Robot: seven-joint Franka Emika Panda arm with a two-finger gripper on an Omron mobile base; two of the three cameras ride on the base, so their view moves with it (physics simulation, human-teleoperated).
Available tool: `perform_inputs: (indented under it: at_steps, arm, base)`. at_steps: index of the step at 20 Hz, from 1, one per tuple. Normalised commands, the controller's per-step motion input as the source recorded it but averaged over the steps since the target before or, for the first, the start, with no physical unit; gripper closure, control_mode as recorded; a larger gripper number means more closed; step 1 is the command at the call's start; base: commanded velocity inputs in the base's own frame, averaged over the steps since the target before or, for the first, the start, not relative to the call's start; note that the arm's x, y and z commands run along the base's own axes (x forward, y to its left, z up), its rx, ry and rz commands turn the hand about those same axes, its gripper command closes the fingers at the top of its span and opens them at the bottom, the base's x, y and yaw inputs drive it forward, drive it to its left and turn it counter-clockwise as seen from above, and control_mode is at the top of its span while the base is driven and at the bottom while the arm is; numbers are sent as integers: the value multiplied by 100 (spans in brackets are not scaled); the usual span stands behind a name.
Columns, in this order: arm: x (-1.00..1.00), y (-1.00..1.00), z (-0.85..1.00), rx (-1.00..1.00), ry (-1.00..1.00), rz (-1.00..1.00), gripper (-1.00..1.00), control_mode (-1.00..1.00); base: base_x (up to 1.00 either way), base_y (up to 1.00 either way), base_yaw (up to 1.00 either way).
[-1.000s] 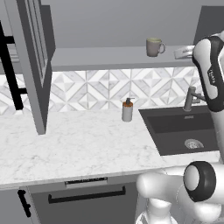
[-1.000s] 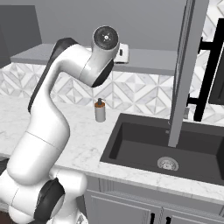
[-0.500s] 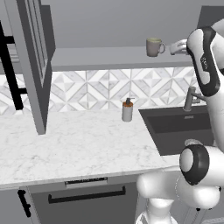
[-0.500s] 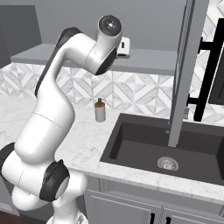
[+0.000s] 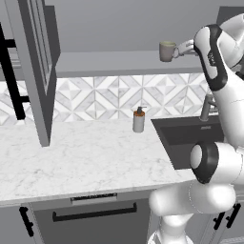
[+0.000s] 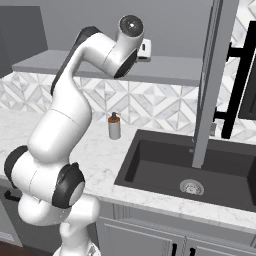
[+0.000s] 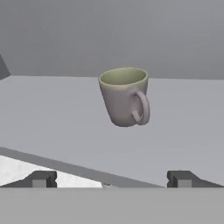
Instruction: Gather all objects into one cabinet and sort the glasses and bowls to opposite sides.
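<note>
Even, soft, rendered light all round, no glare anywhere. Faint shading sits under the shelf (image 5: pixel 114 62) and inside the sink (image 6: pixel 200 165). Base views look crisp; the hand view runs softer, the mug (image 7: pixel 124 96) slightly fuzzy-edged, hardly shadowed.

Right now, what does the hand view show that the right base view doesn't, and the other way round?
The hand view alone shows the grey-taupe mug upright on the cabinet shelf, handle turned toward the tool, whose tips stand wide apart and short of it. The right base view alone shows the soap dispenser on the marble counter, the dark sink and the open cabinet door with its black bar handle. Both share the grey shelf.
</note>
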Motion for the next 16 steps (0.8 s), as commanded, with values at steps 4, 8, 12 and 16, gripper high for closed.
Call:
perform_inputs:
  at_steps: [4, 8, 12, 16]
  arm:
    - [12, 0, 0, 0, 0, 0, -100, -100]
    - [41, -3, -18, 0, 2, 0, -100, -100]
    - [41, 0, -3, 0, 0, 0, -100, -100]
    - [44, 0, 0, 0, 0, 0, -100, -100]
  base:
    - [0, 0, 0]
    - [0, 0, 0]
    - [0, 0, 0]
    - [0, 0, 0]
